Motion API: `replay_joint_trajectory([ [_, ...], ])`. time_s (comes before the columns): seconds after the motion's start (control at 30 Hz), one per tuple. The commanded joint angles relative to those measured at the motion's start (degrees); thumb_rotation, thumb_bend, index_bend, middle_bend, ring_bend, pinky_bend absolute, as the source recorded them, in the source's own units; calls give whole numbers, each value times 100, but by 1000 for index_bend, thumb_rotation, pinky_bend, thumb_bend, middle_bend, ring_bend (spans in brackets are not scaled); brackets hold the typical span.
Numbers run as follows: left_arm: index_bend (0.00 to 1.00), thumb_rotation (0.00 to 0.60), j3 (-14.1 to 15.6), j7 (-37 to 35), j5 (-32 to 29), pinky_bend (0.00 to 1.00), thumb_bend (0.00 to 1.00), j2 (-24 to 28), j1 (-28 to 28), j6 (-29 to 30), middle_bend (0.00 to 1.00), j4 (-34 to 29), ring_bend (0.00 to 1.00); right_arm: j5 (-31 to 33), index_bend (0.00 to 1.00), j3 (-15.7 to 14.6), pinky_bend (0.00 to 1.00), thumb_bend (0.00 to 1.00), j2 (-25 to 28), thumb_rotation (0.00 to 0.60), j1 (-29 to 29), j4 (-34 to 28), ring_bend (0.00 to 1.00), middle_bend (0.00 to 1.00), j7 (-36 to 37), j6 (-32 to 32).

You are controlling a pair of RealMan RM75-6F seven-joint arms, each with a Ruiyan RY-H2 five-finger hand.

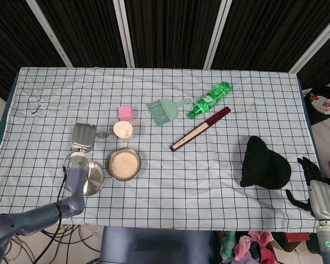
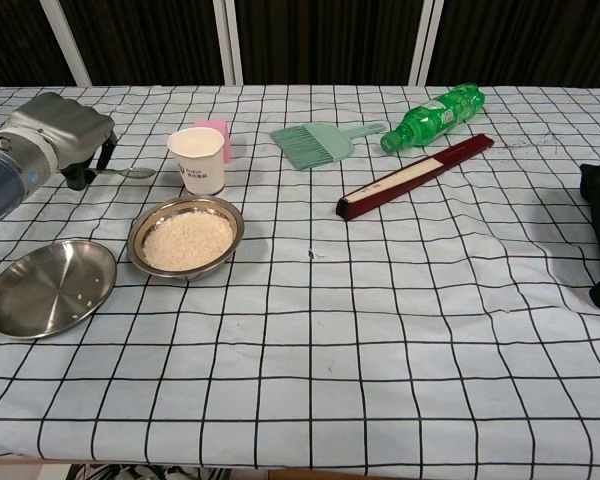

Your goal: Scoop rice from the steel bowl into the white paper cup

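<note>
My left hand [image 2: 65,135] grips the thin, slippery metal spoon [image 2: 130,173] by its handle; loose rice in the steel bowl [image 2: 186,237] spills easily into the light, tippy white paper cup [image 2: 197,159]; right hand [image 1: 313,184] hangs open

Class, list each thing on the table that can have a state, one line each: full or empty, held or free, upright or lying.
steel bowl: holds rice
white paper cup: upright, contents not visible
steel plate: nearly empty, a few grains
spoon: held by left hand
green bottle: lying, capped
folding fan: closed
right hand: holds nothing
</note>
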Motion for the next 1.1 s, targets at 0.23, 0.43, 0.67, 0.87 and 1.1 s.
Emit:
replay_joint_trajectory([
  [0.23, 544, 600, 565, -235, 1029, 1000, 465, 729, 156, 196, 553, -670, 1000, -4, 77, 6, 211, 304, -5, 600, -4, 1, 0, 0, 2, 16],
  [0.43, 550, 600, 800, -544, 1602, 1000, 464, 1209, 247, 219, 566, -1125, 1000, -22, 77, 9, 211, 303, -14, 600, -7, 9, 0, 0, 4, 38],
  [0.67, 552, 600, 953, -622, 2212, 1000, 465, 1588, 224, 297, 567, -1563, 1000, -32, 77, 18, 211, 304, -26, 600, -5, 36, 0, 0, 9, 53],
  [0.87, 557, 600, 1081, -449, 2634, 1000, 465, 1705, 137, 257, 570, -1833, 1000, -18, 77, 29, 211, 303, -26, 600, -9, 42, 0, 0, 20, 62],
  [1.1, 566, 600, 1299, -90, 3075, 1000, 465, 1637, 6, 43, 573, -1832, 1000, -4, 77, 37, 211, 304, -25, 600, -7, 48, 0, 0, 11, 60],
])
